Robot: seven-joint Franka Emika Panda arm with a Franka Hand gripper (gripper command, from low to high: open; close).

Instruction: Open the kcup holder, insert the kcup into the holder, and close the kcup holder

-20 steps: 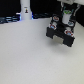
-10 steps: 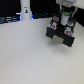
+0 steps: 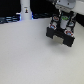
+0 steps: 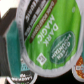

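Note:
The kcup holder (image 3: 61, 34) is a black box at the exterior view's right, with several pods showing on top of it. My gripper (image 3: 62, 14) hangs right over it, and its fingers are too blurred to read. In the wrist view the kcup (image 4: 47, 42), a green pod lid with white lettering, fills most of the picture and sits tilted, very near the camera. A teal-padded finger shows at the left of the wrist view. I cannot tell whether the pod is held or resting in a slot.
A pod with a red and white top (image 4: 80, 64) lies beside the green one. A white cylindrical robot base (image 3: 24, 11) stands at the back of the exterior view's left. The white table (image 3: 30, 57) spreads in front.

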